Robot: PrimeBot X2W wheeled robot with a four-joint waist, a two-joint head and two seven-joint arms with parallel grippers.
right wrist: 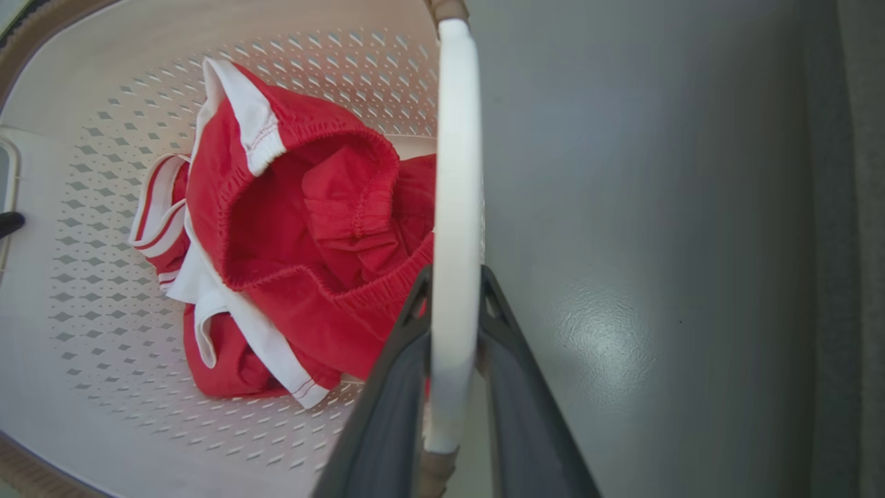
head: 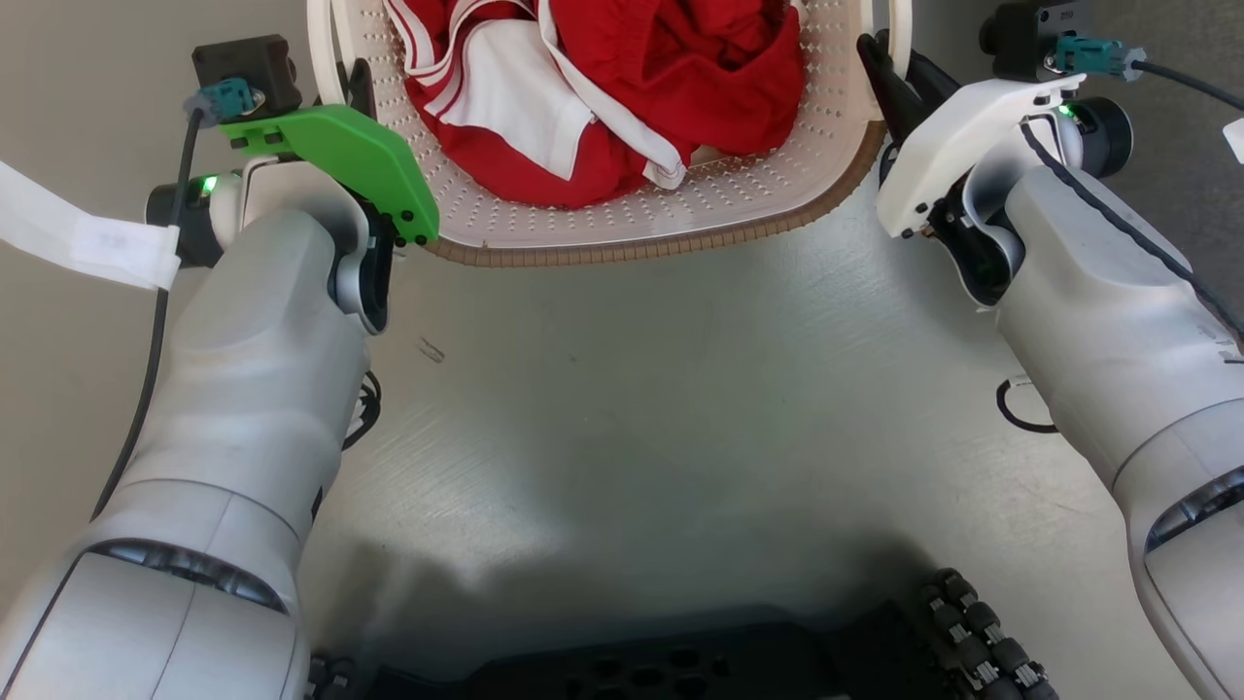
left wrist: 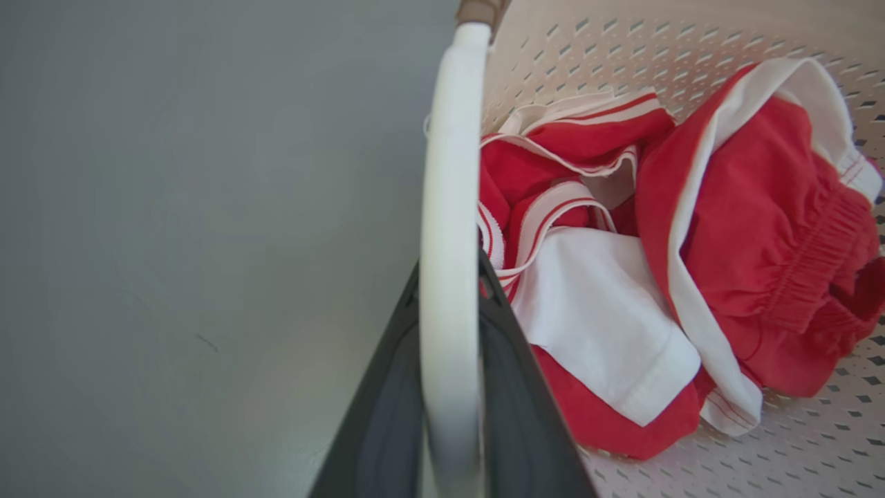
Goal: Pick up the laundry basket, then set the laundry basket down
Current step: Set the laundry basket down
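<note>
Nearest us, our left gripper [left wrist: 449, 277] pinches its two dark fingers either side of a white loop handle [left wrist: 448, 173], and our right gripper [right wrist: 454, 280] clamps the opposite handle [right wrist: 456, 173] likewise (both grips look snug). Beyond, the laundry basket [head: 632, 248] hangs or rests between our arms above the grey floor [head: 632, 408], with red clothes [head: 671, 87] inside. We judge the pick-up is in hand. Next, both arms must move evenly, keeping it level.

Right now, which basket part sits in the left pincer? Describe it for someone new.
Find the laundry basket ahead, holding red-and-white clothes. On its left side a white loop handle arcs off the brown rim, clamped in the left pincer. Unlike the perforated walls, it is smooth and plain.
</note>
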